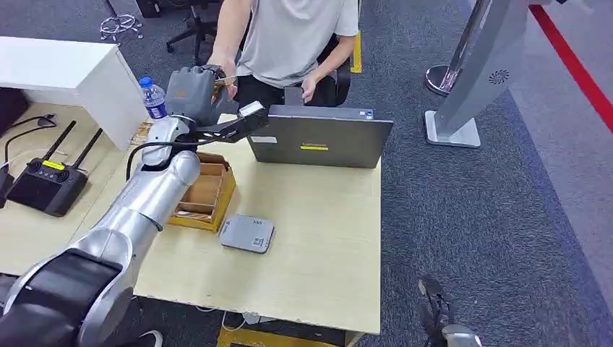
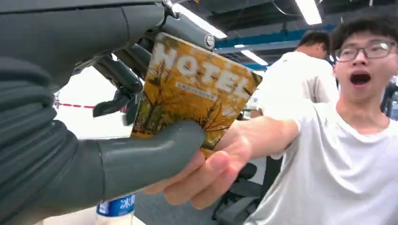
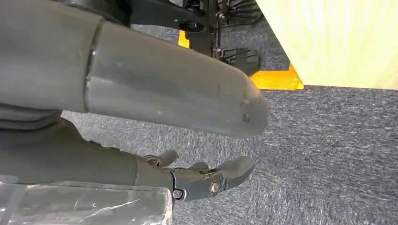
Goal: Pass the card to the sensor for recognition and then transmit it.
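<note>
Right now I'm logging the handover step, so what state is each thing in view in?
hotel card: upright, pinched by the left robot hand, a person's hand touching it.
right robot hand: hanging over the carpet, fingers apart, holding nothing.
laptop: lid open, its back towards the robot.
card sensor: flat on the table, nothing on it.
water bottle: upright, capped.
wooden box: open-topped.

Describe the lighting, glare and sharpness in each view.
Head view: even, soft light, sharp across the table. Left wrist view: bright ceiling strips and a washed-out white background; the card is legible, and the left hand looms large. Right wrist view: the thumb of the right hand looms large; the carpet is slightly soft.
</note>
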### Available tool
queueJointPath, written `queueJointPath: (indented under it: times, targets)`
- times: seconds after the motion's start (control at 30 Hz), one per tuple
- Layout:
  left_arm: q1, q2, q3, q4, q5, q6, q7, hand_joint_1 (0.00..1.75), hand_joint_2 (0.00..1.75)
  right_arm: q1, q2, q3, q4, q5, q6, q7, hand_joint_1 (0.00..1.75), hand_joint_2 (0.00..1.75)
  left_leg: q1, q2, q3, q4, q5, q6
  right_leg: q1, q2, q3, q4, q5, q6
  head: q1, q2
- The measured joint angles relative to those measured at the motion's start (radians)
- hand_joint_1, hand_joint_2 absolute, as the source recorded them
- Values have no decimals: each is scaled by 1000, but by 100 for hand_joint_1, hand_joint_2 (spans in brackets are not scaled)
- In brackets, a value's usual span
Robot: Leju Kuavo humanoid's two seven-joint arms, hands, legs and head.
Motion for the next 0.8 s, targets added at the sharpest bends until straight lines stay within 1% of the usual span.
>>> queueJointPath:
  times: [0.3,0.67,0.73,0.8]
  targets:
    - [-18,-11,0,40,34,-9,-45,0,175,-5,2,2,0,6,1,1,0,0,0,0,0,0,0,0,0,0,0,0,0,0,0,0]
    - [-18,-8,8,57,48,-9,-61,0,175,-5,2,2,0,6,2,2,0,0,0,0,0,0,0,0,0,0,0,0,0,0,0,0]
    - [-16,1,11,57,48,-11,-87,0,175,-4,1,2,0,0,2,0,0,0,0,0,0,0,0,0,0,0,0,0,0,0,0,0]
    - [3,22,11,51,44,-20,-126,0,175,-1,-2,2,0,-10,2,-10,0,0,0,1,0,0,0,0,0,2,0,0,0,0,0,0]
